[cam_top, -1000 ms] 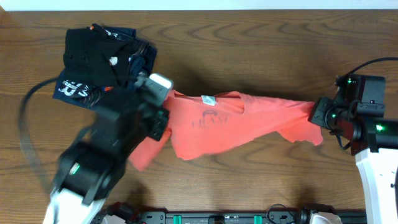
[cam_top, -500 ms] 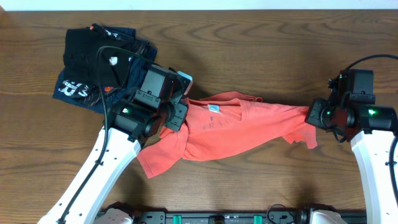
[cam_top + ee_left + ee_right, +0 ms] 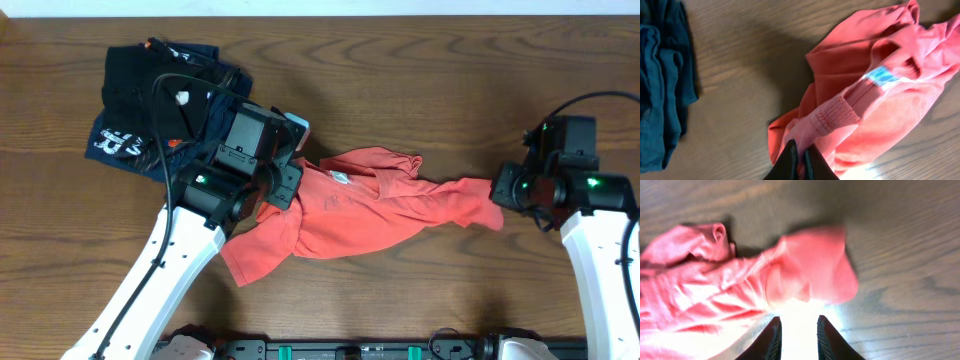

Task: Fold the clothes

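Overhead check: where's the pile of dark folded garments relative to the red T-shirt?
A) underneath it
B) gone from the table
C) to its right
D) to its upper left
D: the dark garments lie at the table's upper left, with the red T-shirt spread to their lower right.

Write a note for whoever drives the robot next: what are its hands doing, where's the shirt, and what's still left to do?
Left hand: shut, pinching the coral-red T-shirt near a ribbed edge.
Right hand: open, at the shirt's other end. Glare hides whether any cloth lies between its fingers.
Shirt: bunched and wrinkled across the middle of the wooden table, between the two hands. The dark folded clothes sit apart, toward the far left.
Done: no fold yet.
Left: probably spread the shirt flat, then fold it.
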Tool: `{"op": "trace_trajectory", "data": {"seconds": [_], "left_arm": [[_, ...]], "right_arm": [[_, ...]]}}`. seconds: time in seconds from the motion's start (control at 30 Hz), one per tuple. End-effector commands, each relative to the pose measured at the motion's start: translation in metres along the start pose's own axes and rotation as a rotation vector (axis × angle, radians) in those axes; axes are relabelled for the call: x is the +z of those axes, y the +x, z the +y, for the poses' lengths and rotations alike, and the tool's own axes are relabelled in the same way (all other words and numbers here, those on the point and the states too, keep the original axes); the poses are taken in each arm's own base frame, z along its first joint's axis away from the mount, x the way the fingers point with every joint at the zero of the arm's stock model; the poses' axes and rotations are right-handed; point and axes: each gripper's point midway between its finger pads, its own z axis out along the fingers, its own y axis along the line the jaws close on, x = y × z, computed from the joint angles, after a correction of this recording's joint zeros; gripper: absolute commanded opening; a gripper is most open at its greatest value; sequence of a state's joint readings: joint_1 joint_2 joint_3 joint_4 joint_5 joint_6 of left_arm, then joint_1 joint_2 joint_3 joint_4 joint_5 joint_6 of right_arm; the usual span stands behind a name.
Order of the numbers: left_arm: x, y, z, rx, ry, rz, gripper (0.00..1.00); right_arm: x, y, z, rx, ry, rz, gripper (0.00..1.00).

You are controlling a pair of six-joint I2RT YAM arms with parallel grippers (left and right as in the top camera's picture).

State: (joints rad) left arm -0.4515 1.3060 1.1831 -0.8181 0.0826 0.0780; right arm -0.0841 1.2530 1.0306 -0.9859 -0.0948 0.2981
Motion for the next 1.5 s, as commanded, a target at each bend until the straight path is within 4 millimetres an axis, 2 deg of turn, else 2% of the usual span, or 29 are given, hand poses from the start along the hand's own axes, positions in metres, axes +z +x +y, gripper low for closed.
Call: {"op": "trace_trajectory", "data": {"seconds": [0.0, 0.07, 0.23, 0.4, 0.57, 0.7, 0.77, 0.87, 0.97, 1.13, 1.33, 1.4, 1.47], "left_arm": [[-0.004, 0.003, 0.01, -0.011, -0.05, 0.001, 0.06], [-0.004, 0.003, 0.01, -0.011, -0.049, 0.002, 0.06], [-0.004, 0.003, 0.01, -0.011, -0.049, 0.002, 0.06], [-0.004, 0.003, 0.01, -0.011, -0.049, 0.002, 0.06], [-0.004, 0.003, 0.01, -0.011, -0.049, 0.002, 0.06], [-0.004, 0.003, 0.009, -0.012, -0.045, 0.003, 0.06], [-0.004, 0.003, 0.008, -0.012, -0.041, 0.003, 0.06], [-0.004, 0.004, 0.008, -0.019, -0.041, 0.005, 0.06], [-0.004, 0.004, 0.008, -0.019, -0.041, 0.007, 0.06], [-0.004, 0.004, 0.008, -0.019, -0.041, 0.007, 0.06], [-0.004, 0.004, 0.008, -0.038, -0.041, 0.006, 0.06], [-0.004, 0.004, 0.008, -0.038, -0.041, 0.006, 0.06], [-0.004, 0.004, 0.008, -0.038, -0.041, 0.006, 0.06]], "right_arm": [[0.014, 0.014, 0.01, -0.049, -0.087, 0.052, 0.23], [0.023, 0.023, 0.025, -0.127, -0.192, 0.072, 0.25], [0.047, 0.035, 0.029, -0.118, -0.251, 0.081, 0.29], [0.067, 0.027, 0.048, -0.014, -0.366, 0.037, 0.25], [0.093, 0.024, 0.058, 0.007, -0.368, 0.039, 0.28], [0.119, 0.027, 0.051, 0.041, -0.299, 0.071, 0.39], [0.129, 0.031, 0.049, 0.091, -0.286, 0.103, 0.41], [0.136, 0.034, 0.045, 0.127, -0.265, 0.122, 0.49], [0.138, 0.03, 0.035, 0.179, -0.207, 0.099, 0.52], [0.139, 0.021, 0.032, 0.294, -0.2, 0.075, 0.49], [0.139, 0.022, 0.033, 0.448, -0.194, 0.097, 0.47], [0.139, 0.023, 0.033, 0.489, -0.192, 0.102, 0.38], [0.139, 0.023, 0.033, 0.52, -0.191, 0.105, 0.23]]}}
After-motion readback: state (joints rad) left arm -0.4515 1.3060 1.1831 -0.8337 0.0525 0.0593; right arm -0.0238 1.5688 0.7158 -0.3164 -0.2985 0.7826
